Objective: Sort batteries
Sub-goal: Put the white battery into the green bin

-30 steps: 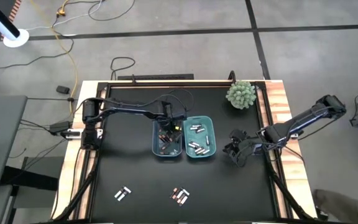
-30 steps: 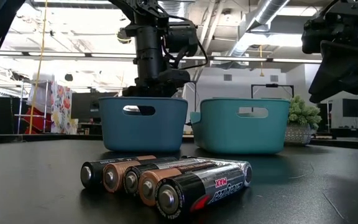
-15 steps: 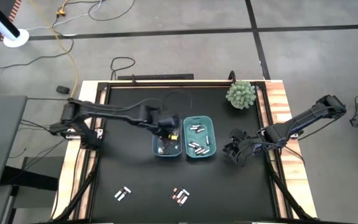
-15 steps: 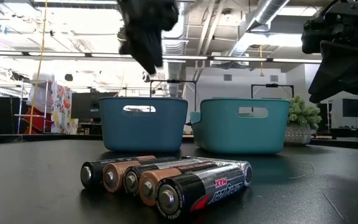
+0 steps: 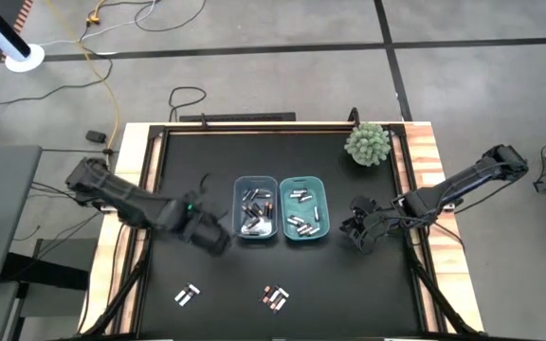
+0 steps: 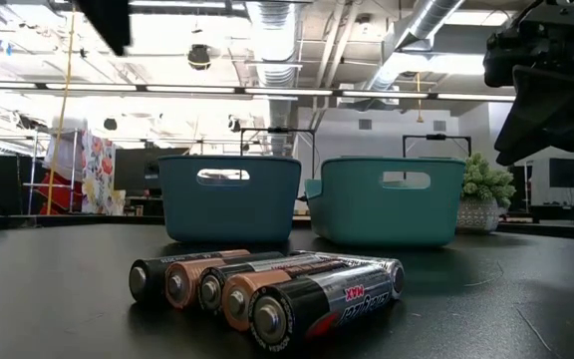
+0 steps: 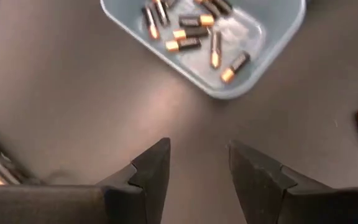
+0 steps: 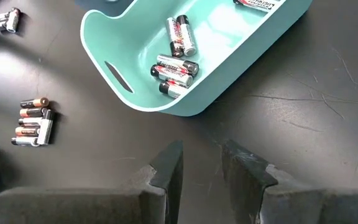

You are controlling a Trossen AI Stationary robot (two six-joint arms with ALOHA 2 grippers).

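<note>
High view: a black-topped desk [image 5: 282, 161] with pale wooden side rails is seen from above, with two small rectangular plastic bins side by side near its middle. The blue bin [image 5: 254, 207] on the left holds dark cylindrical batteries with copper ends [image 5: 252, 208]; the teal bin [image 5: 304, 208] touching it on the right holds silvery-white cylindrical batteries [image 5: 300, 224]. Two small clusters of loose batteries lie on the desk near its front edge, one [image 5: 187, 296] toward the left and one [image 5: 275, 298] below the bins, well apart from each other. A green spiky artificial plant [image 5: 367, 143] stands near the far right corner.

The left gripper [image 5: 214, 237] is shown just beside the blue bin's left front corner, above bare desk; in the left wrist view its fingers [image 7: 154, 168] are spread apart with nothing between them, and the blue bin lies ahead of them. The right gripper [image 5: 357, 230] is held to the right of the teal bin; in the right wrist view its fingers [image 8: 169, 163] stand slightly apart with only bare desk between them.

Low view: five batteries [image 6: 267, 289] are seen lying side by side and touching, ends toward the camera, in front of the two bins.
</note>
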